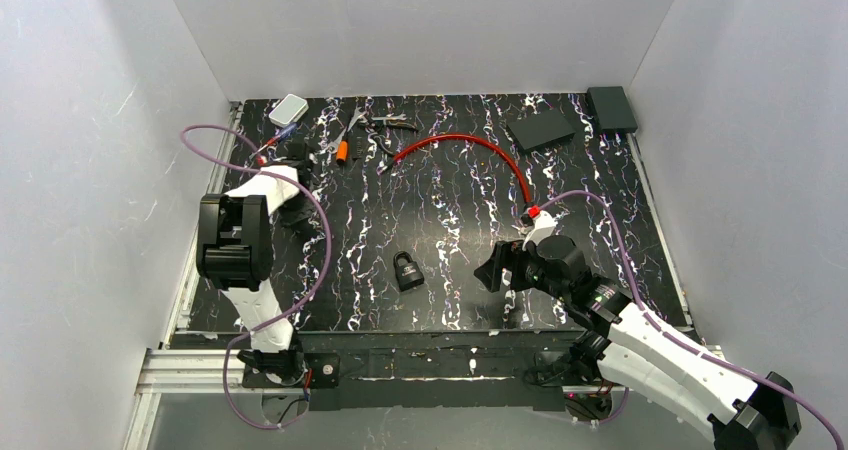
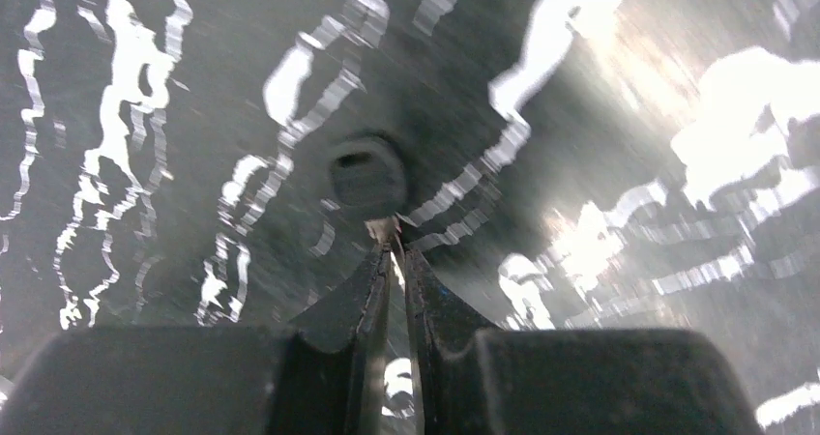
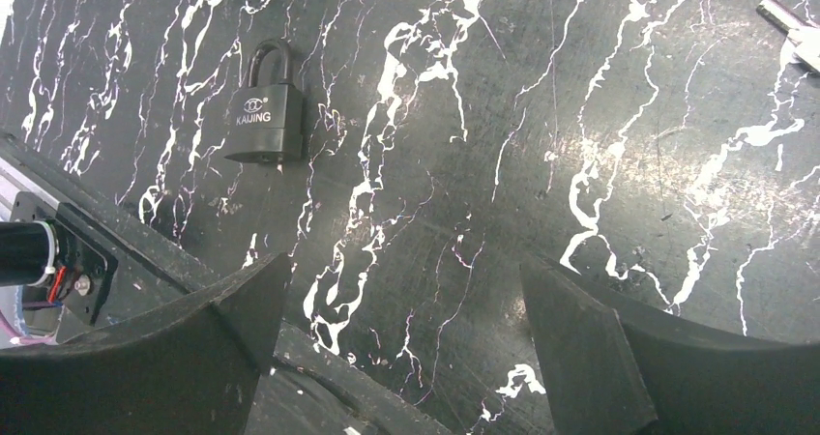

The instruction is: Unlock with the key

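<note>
From above, the left arm (image 1: 232, 242) rises from its base at the near edge. It folds at a dark elbow and sends its white forearm away toward the far left part of the black marbled table (image 1: 600, 200). Its tip lies near a scatter of hand tools (image 1: 350, 140) and a small white box (image 1: 288, 108). The right arm (image 1: 660, 355) comes in low from the near right corner. The right gripper (image 1: 490, 270) points left at the padlock (image 1: 407, 270), which lies near it but apart, in the near middle of the table. A red cable (image 1: 470, 145) arcs across the far half.

In the left wrist view, the left gripper (image 2: 395, 246) has its two fingers (image 2: 353, 295) drawn almost together. They pinch the metal blade of the key (image 2: 366, 176) at their very tips. The key's dark rounded head sticks out beyond them over the marbled surface. The picture is blurred, and whether the key rests on the table or hangs above it cannot be told.

In the right wrist view, the right gripper's jaws are spread wide with nothing between them, hovering low over the table. The padlock lies flat, up and to the left, its shackle pointing away from the camera and lettering on its body. It is well clear of both fingers.
</note>
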`<action>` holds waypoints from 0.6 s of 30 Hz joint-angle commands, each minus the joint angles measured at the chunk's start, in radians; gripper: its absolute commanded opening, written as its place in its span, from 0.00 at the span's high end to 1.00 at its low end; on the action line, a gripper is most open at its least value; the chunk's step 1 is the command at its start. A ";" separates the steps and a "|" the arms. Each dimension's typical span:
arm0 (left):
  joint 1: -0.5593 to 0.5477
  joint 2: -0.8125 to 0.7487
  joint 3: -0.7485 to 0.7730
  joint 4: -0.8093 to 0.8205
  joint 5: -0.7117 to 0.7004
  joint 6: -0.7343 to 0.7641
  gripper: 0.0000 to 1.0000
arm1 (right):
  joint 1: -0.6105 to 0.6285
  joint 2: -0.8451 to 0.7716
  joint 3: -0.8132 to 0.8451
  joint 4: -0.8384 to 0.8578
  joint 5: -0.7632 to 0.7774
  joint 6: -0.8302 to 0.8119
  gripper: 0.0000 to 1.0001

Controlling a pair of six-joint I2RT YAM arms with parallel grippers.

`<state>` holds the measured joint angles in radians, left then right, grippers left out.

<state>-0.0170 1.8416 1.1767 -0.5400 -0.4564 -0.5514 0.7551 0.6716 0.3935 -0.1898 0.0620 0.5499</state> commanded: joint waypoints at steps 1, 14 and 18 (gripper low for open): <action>-0.118 -0.051 -0.046 -0.037 0.069 0.043 0.90 | 0.003 -0.031 0.002 -0.022 0.028 -0.006 0.03; -0.384 -0.134 -0.073 -0.003 0.340 0.219 0.91 | 0.004 -0.033 0.036 -0.075 0.038 -0.020 0.03; -0.468 -0.181 -0.053 -0.030 0.366 0.304 0.84 | 0.004 -0.009 0.056 -0.070 0.031 -0.020 0.03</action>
<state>-0.4133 1.7592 1.1187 -0.5301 -0.1619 -0.3458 0.7551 0.6491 0.3946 -0.2676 0.0799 0.5434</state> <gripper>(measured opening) 0.125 0.970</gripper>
